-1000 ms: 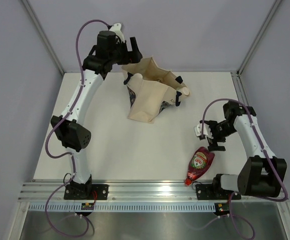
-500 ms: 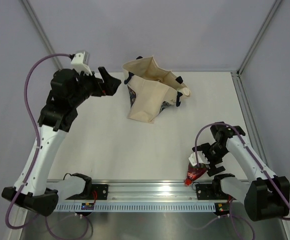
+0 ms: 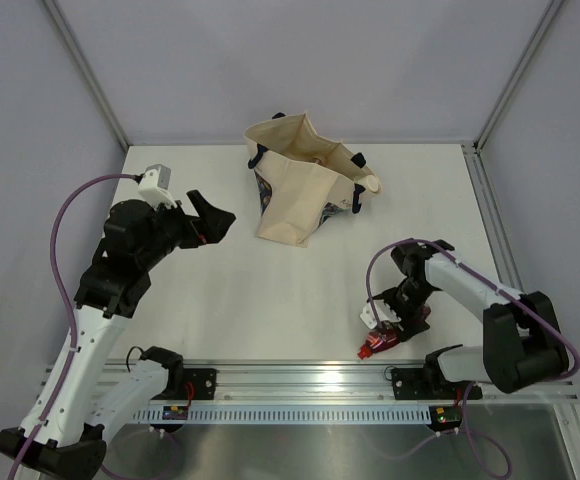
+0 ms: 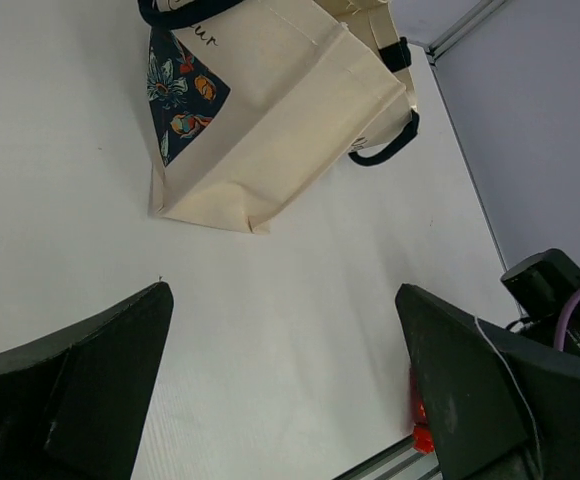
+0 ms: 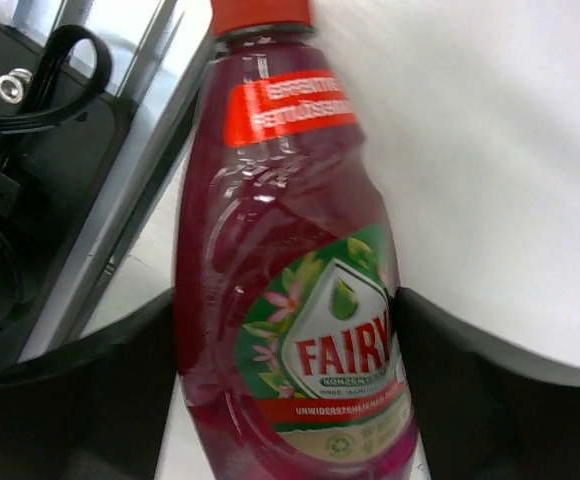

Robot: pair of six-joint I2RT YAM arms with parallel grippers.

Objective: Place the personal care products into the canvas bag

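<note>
Right claw straddles a dark-red bottle lying at the table's near edge, a finger close against each side; blur hides whether they are pressing on it. From overhead the arm covers most of that bottle. Its red cap is cut off by the frame. The label reads "FAIRY"; the red band's white lettering is too smeared to read. Left claw hangs with jaws wide apart and nothing between them. The canvas bag lies slumped at the far middle, its interior partly visible, printed letters "ur" cut off.
</note>
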